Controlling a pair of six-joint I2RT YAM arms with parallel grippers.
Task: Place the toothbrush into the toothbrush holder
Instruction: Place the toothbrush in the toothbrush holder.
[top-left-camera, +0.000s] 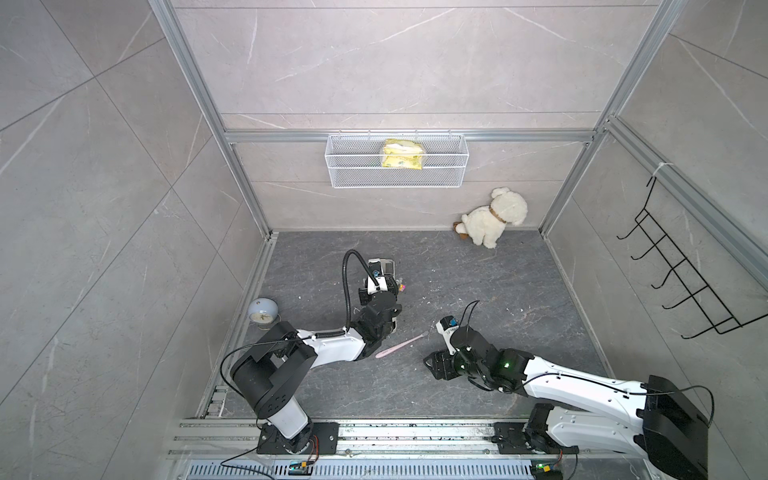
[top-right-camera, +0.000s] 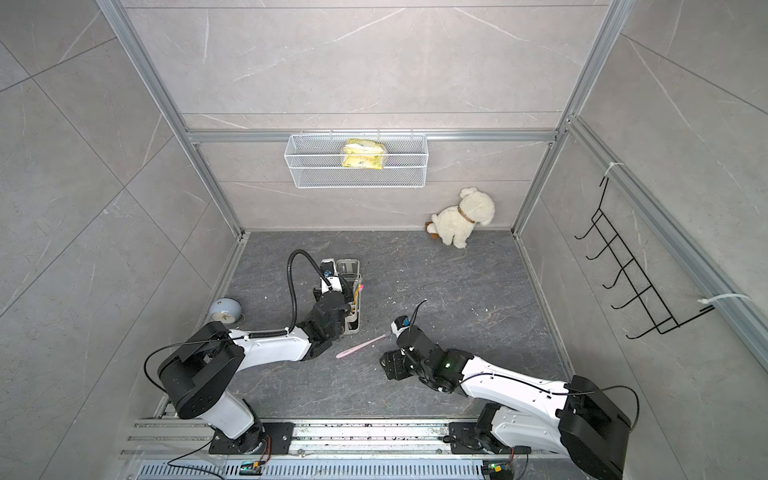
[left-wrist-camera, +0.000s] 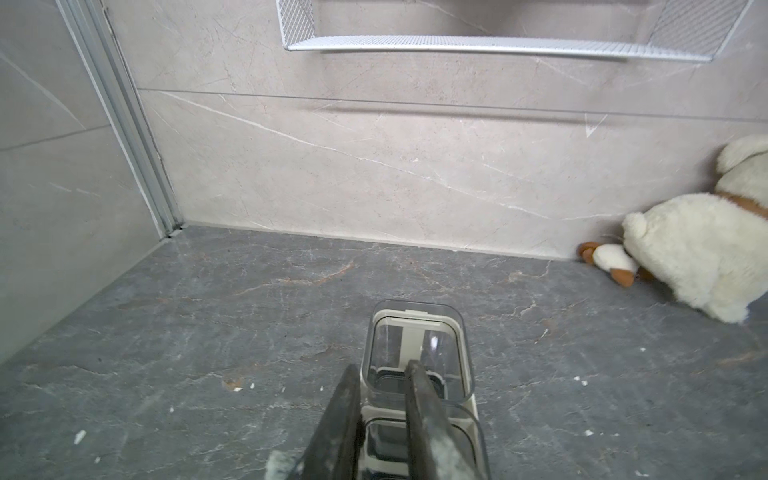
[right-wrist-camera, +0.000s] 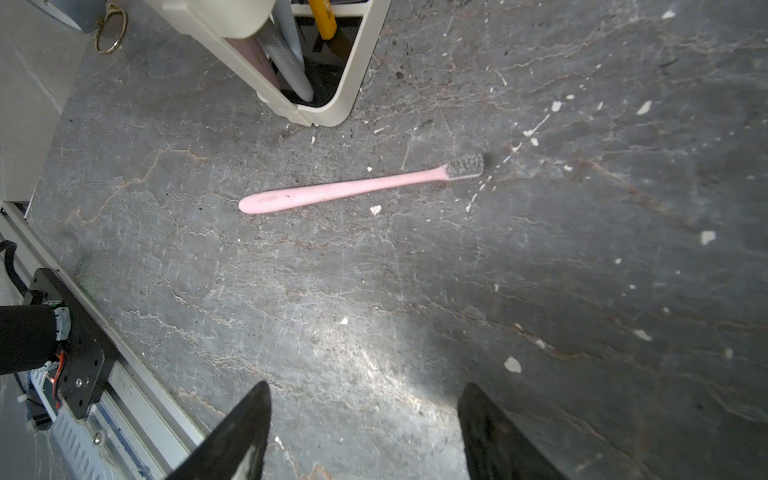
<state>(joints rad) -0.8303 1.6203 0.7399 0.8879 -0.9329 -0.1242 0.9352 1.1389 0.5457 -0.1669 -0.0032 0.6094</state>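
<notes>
The pink toothbrush (top-left-camera: 401, 345) (top-right-camera: 363, 345) (right-wrist-camera: 353, 189) lies flat on the dark floor between my two arms, its grey bristles pointing away from the left arm. The cream-white toothbrush holder (top-right-camera: 352, 326) (right-wrist-camera: 349, 95) stands just beyond it and holds several other brushes. My left gripper (left-wrist-camera: 382, 365) sits at the holder's far end. Its fingers stand a little apart astride the side wall of a clear cup (left-wrist-camera: 415, 309), one outside it and one inside. My right gripper (top-left-camera: 434, 365) (right-wrist-camera: 365, 388) hangs open over bare floor, short of the toothbrush, holding nothing.
A white mesh basket (top-left-camera: 397, 166) with a yellow pack hangs on the back wall. A plush dog (top-left-camera: 494, 218) sits in the back right corner. A small blue clock (top-left-camera: 262, 314) stands by the left wall, and a black hook rack (top-left-camera: 681, 270) hangs on the right wall.
</notes>
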